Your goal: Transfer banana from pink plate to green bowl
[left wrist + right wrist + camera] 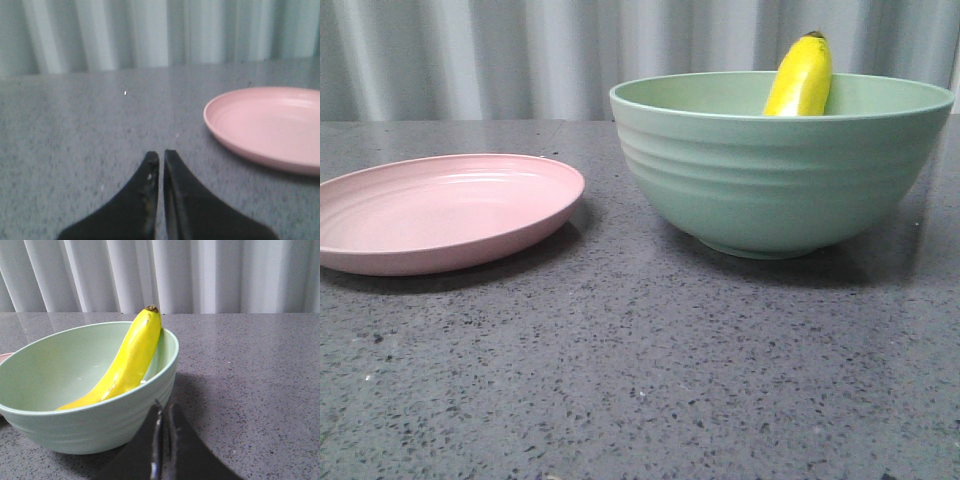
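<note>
The yellow banana (800, 78) leans inside the green bowl (770, 185) at the right, its dark tip above the rim. The right wrist view shows the banana (131, 360) lying against the far wall of the bowl (85, 425). The pink plate (440, 210) sits bare at the left; it also shows in the left wrist view (270, 127). My left gripper (161, 155) is shut and holds nothing, low over the table beside the plate. My right gripper (164, 407) is shut and holds nothing, just outside the bowl's wall. Neither gripper shows in the front view.
The dark speckled stone tabletop (640, 380) stretches in front of the plate and bowl. A pale pleated curtain (500, 55) hangs behind the table's far edge.
</note>
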You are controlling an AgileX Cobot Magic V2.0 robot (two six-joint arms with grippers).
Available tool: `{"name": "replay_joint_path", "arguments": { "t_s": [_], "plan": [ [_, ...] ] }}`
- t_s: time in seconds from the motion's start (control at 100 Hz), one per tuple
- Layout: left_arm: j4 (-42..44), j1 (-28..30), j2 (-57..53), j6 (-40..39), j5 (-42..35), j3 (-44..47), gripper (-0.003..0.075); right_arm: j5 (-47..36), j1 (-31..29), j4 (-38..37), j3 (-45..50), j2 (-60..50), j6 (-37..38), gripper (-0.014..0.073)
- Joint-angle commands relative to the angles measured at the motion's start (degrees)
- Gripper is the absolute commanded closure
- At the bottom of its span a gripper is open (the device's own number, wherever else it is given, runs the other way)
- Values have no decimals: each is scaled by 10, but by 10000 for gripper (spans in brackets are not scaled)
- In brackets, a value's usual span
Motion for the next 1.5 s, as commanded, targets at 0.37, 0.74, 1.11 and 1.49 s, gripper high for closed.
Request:
{"name": "replay_joint_path", "arguments": {
  "t_s": [0.37,0.74,1.11,1.49],
  "plan": [
    [5,11,-17,1,43,6,741,-43,-2,-4,-16,5,-7,659],
    [5,11,-17,1,43,6,741,-43,-2,-4,-16,5,-7,659],
    [5,11,-17,1,43,6,741,-53,-20,-39,-16,5,-4,659],
    [5,11,-17,1,43,6,741,-180,-117,-259,113,-72,217,659]
  ]
}}
